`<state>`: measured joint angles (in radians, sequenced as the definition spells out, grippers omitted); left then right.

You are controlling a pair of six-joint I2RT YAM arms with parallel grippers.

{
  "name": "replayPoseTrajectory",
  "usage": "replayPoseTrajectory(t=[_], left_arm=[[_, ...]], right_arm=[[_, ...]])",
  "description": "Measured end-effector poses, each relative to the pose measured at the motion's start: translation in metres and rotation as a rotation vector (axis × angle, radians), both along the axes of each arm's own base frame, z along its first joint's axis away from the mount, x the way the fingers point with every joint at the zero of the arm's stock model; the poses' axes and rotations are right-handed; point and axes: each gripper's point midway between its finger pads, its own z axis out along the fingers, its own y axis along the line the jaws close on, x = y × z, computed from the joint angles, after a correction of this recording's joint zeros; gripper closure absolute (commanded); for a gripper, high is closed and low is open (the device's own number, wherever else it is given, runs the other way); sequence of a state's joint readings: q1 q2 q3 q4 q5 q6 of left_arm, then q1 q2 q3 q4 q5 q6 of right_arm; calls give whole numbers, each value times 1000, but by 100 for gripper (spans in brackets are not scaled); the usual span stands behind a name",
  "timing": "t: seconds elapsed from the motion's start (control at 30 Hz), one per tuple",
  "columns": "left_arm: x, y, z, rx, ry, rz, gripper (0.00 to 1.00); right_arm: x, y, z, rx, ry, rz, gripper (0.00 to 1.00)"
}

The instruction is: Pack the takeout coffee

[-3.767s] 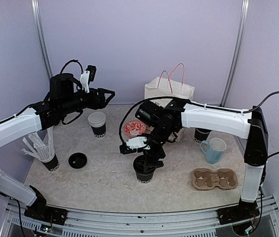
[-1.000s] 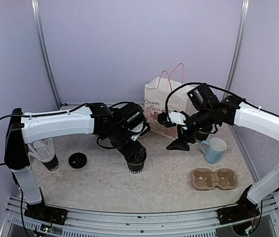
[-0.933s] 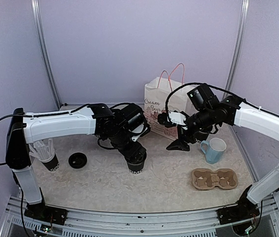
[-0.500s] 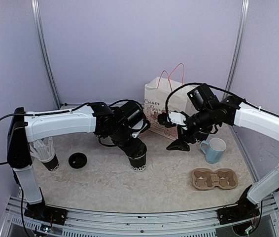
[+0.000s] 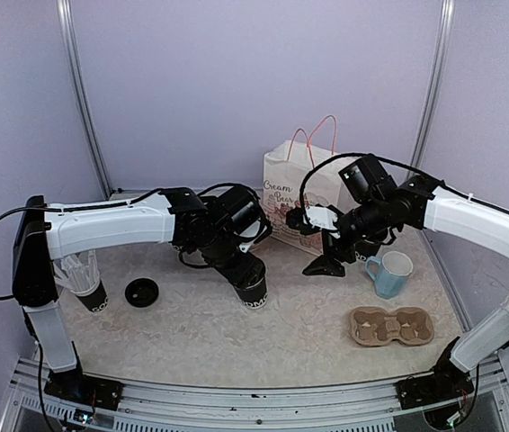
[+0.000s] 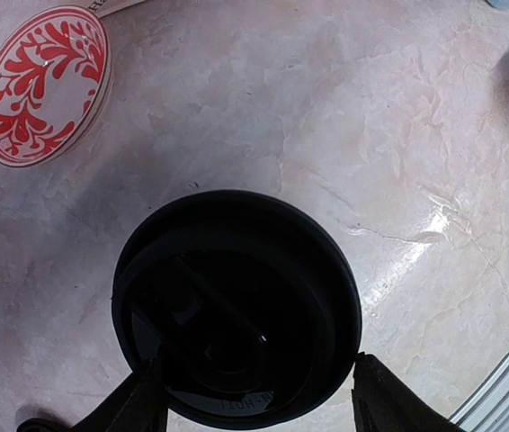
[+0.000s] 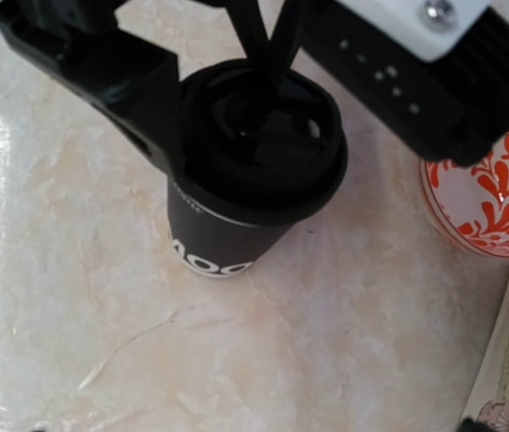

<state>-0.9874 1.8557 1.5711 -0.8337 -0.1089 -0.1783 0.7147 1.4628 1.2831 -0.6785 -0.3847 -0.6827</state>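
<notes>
A black takeout coffee cup (image 5: pixel 254 294) with white lettering and a black lid (image 6: pixel 236 306) is at the table's middle. My left gripper (image 5: pixel 247 274) is part open around the top of it; its fingers (image 6: pixel 142 405) show on both sides of the lid in the left wrist view. The right wrist view shows the same cup (image 7: pixel 236 225), slightly tilted, with the left gripper around it. My right gripper (image 5: pixel 324 266) hangs open and empty to the right of the cup, in front of the paper bag (image 5: pixel 304 189). Another black cup (image 5: pixel 369 247) is mostly hidden behind the right arm.
A cardboard cup carrier (image 5: pixel 391 326) lies at the front right, with a light-blue mug (image 5: pixel 389 273) behind it. A loose black lid (image 5: pixel 141 292) and a black cup of white straws (image 5: pixel 84 281) are at the left. A red-patterned disc (image 6: pixel 46 85) lies near the bag.
My left arm swung in from the left and came down around the lidded cup. My right gripper let go of the cup and withdrew toward the bag.
</notes>
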Motion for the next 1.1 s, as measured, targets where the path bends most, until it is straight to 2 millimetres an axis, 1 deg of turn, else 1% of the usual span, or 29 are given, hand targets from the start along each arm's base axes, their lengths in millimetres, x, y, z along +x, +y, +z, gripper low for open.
replayPoseTrajectory(t=[0.13,0.23,0.27,0.3,0.63,0.8,0.9,0.97,1.1], left_arm=[[0,-3,1,-8,-6,-4,29],[1,-5,3,-16,-17,-9,22],[1,-6,4,-18,-22,-11,4],[2,-6,5,-18,-29,-10,1],[6,-12,9,-40,-55,-11,1],[5,-23,17,-82,-46,-38,7],[8,-33,21,-105,-49,-48,11],[11,-37,19,-105,-48,-51,12],[12,-38,6,-84,-27,-52,13]], right_arm=[[0,0,0,-1,1,0,3],[0,0,0,-1,1,0,3],[0,0,0,-1,1,0,3],[0,0,0,-1,1,0,3],[0,0,-1,-3,3,0,3],[0,0,-1,-4,3,-1,3],[0,-1,-1,-5,2,-2,3],[0,-1,-1,-5,1,-2,3],[0,-1,-1,-5,1,-2,3]])
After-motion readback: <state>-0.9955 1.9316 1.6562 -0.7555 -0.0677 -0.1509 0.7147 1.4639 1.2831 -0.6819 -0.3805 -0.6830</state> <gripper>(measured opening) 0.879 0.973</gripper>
